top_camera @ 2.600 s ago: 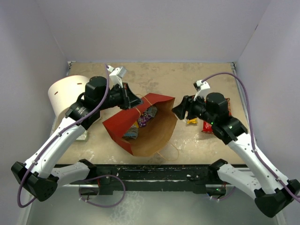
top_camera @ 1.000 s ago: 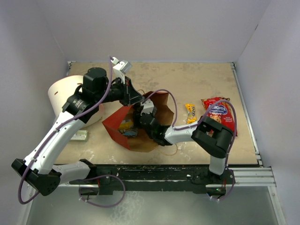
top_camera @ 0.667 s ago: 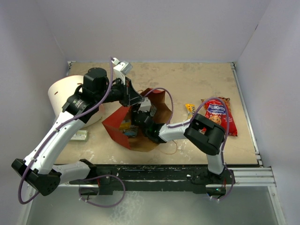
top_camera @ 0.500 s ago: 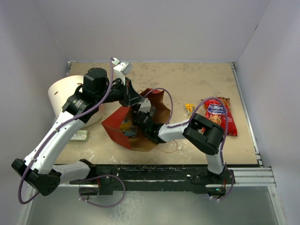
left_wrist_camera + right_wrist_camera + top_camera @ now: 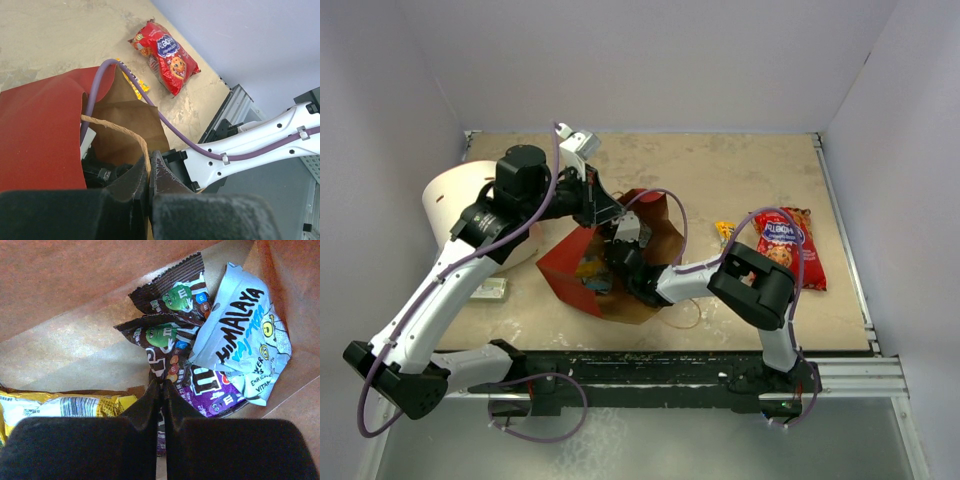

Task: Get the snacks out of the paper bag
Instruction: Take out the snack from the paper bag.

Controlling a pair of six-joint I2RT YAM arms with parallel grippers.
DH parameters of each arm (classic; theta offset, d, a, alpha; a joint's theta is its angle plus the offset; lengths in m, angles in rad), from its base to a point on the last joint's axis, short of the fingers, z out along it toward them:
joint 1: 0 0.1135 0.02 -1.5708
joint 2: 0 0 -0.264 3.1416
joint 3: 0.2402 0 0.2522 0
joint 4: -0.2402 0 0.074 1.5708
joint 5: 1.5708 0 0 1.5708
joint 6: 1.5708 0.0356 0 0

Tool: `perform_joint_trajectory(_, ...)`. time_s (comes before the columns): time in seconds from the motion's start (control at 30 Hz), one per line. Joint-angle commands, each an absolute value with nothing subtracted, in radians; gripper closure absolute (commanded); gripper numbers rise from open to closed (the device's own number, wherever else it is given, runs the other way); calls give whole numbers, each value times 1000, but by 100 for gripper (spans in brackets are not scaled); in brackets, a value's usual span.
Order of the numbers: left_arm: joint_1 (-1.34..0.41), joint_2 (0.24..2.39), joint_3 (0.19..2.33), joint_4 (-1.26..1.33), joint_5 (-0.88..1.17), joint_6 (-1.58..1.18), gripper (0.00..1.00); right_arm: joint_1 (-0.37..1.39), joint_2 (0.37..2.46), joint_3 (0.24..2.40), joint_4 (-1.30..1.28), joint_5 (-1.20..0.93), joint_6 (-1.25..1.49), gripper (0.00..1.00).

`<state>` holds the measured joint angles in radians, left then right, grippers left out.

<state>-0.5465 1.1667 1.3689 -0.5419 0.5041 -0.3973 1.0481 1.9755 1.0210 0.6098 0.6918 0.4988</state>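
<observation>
The red paper bag (image 5: 560, 268) lies tilted on the table, its mouth facing right. My left gripper (image 5: 613, 215) is shut on the bag's twisted paper handle, holding the mouth up. My right gripper (image 5: 612, 262) reaches deep inside the bag. In the right wrist view its jaws (image 5: 162, 386) are shut on the lower edge of a brown candy packet (image 5: 161, 342). Another brown packet (image 5: 176, 296), a light-blue packet (image 5: 245, 340), a purple packet (image 5: 214, 390) and a yellow packet (image 5: 65, 405) lie inside. The red cookie bag (image 5: 785, 245) and a yellow packet (image 5: 724, 231) rest on the table.
A white cylindrical tub (image 5: 455, 205) lies at the left behind my left arm. A small flat white-and-green box (image 5: 488, 290) sits near the front left. My right arm (image 5: 260, 145) and its purple cable (image 5: 150, 100) cross the bag's mouth. Walls enclose the table.
My right gripper's jaws have closed from open onto the brown packet inside the bag, and the arm has pushed slightly deeper. My left gripper keeps its hold on the handle.
</observation>
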Motion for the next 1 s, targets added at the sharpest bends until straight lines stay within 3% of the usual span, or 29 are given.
perform_joint_trajectory(0.0,-551,1123,1376,-506,494,-391,100,1049,1932,1039,591,666,425,100)
perform_joint_trajectory(0.57,-551,1117,1345,-494,398,-411,100,1049,1479,789,489,289,464,100)
perform_joint_trajectory(0.97,-551,1113,1343,-548,342,-465,100,1048,1026,937,-57,214,464,100)
